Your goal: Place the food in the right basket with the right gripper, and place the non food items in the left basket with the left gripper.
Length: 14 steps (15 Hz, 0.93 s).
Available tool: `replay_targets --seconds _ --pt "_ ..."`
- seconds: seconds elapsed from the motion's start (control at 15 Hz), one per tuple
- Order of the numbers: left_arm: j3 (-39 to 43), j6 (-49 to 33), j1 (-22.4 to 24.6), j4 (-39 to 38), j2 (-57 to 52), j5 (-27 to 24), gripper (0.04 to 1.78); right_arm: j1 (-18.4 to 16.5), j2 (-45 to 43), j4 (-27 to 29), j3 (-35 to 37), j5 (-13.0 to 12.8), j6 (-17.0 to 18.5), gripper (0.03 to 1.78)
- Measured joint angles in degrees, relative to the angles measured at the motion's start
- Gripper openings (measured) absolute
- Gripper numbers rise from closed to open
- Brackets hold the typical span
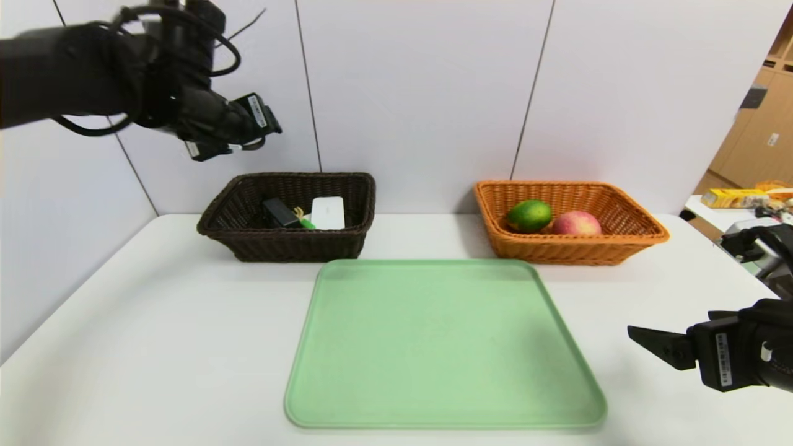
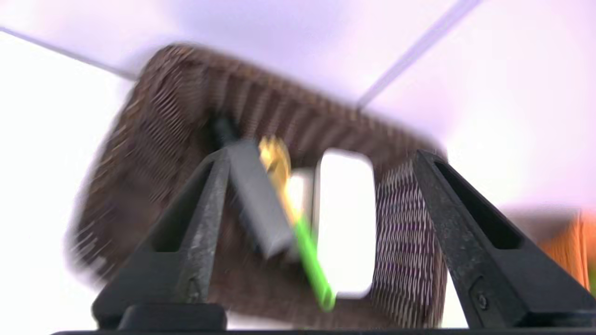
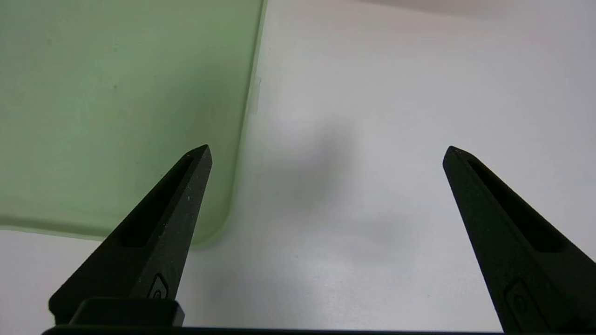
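Note:
The dark brown left basket (image 1: 288,244) holds the flat white case (image 1: 328,212), the black pump bottle (image 1: 280,212) and the yellow spoon with its green handle (image 1: 305,222). In the left wrist view a white block (image 2: 300,190) lies between the spoon (image 2: 307,251) and the case (image 2: 347,223). My left gripper (image 1: 269,124) hangs high above that basket, open and empty (image 2: 322,153). The orange right basket (image 1: 576,251) holds the green fruit (image 1: 530,215) and the peach (image 1: 576,223). My right gripper (image 1: 644,341) is open and empty, low over the table right of the tray (image 3: 327,149).
A pale green tray (image 1: 443,347) lies bare at the table's middle, in front of both baskets; its corner shows in the right wrist view (image 3: 116,116). A wall stands close behind the baskets. A side table with a yellow box (image 1: 731,197) stands at the far right.

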Motion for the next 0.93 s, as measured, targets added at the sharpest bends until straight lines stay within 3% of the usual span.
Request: replay_targets --seconds 0.13,0.33,0.47,0.53,0.73,0.93 --pt "3.0 6.12 0.04 10.25 -8.2 -4.96 1.48 -0.26 0.11 5.81 -5.46 0.02 -0.9 1.71" --pt "12.41 14.17 0.09 18.59 -22.15 -11.76 1.55 -0.52 0.66 21.55 -17.79 0.68 -1.46 1.71" --pt "20.46 16.98 0.09 20.27 -32.05 -12.21 1.58 -2.01 0.74 32.33 -24.7 1.73 -1.68 1.71" --pt "25.14 17.71 0.26 20.81 -37.34 -10.75 1.6 -3.63 0.28 34.07 -26.34 2.23 -1.73 1.71" --pt "37.16 18.57 4.28 21.13 -52.01 -4.28 1.63 -10.28 -3.44 25.19 -26.08 2.62 -1.71 1.71" --pt "47.71 18.65 7.94 20.71 -67.0 -1.66 1.66 -14.67 -11.72 15.69 -15.76 1.93 -1.76 1.71"
